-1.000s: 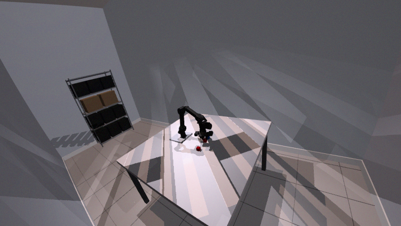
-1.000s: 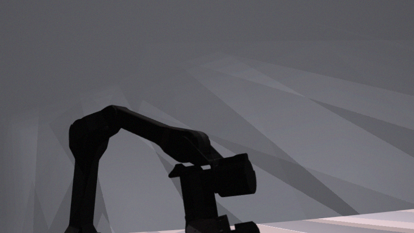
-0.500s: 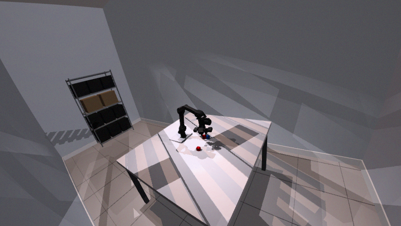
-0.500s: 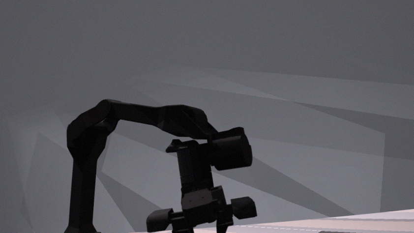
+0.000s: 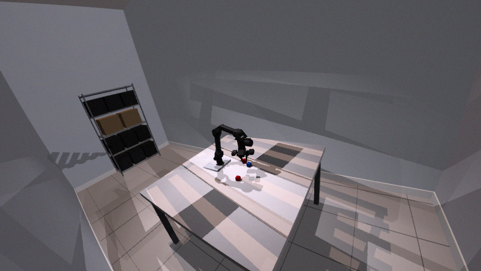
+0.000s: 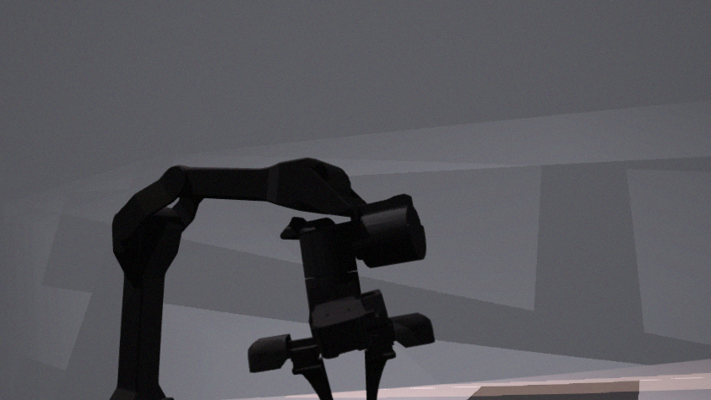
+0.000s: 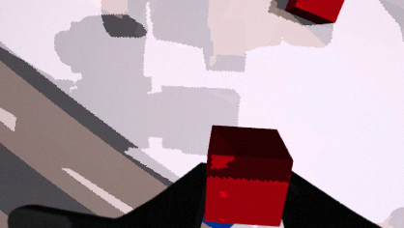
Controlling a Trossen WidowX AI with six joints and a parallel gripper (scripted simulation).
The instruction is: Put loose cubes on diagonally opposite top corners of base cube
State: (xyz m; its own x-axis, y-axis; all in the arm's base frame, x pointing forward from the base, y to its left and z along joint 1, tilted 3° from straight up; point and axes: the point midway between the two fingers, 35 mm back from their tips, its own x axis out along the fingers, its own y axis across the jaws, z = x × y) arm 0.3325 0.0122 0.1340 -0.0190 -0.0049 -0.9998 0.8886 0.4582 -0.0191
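Pincer: the gripper [image 5: 244, 159] [image 6: 348, 397] [image 7: 244, 174] is pinching 1 red cube [image 5: 244, 160] [image 7: 248, 179], a black finger against each of 2 sides.
Held cube: it looks raised off the table [image 5: 262, 215], though the top view makes its height hard to judge; in the wrist view it sits fairly square in the grip.
Blue cube: I take this 1 [image 5: 249, 164] [image 7: 218, 224] for the fixed base. It stands just beside the held cube in the top view, and only a sliver of it shows in the wrist view.
Other red cube: number 2 [image 5: 238, 178] [image 7: 316, 10] lies loose on the table, apart from the blue cube.
Arm: the black arm [image 5: 228, 129] [image 6: 224, 183] arches over, its pincer pointing down.
Step in hand: carrying cube 1 of 2 to the base, I'd judge; neither caps a corner yet.
Next move: bring the cube over 1 top corner, keep it level with its center inside the edge, lower gently, then let go.
Risk: a low approach could knock the base; setting it too far inward would crowd cube 2.
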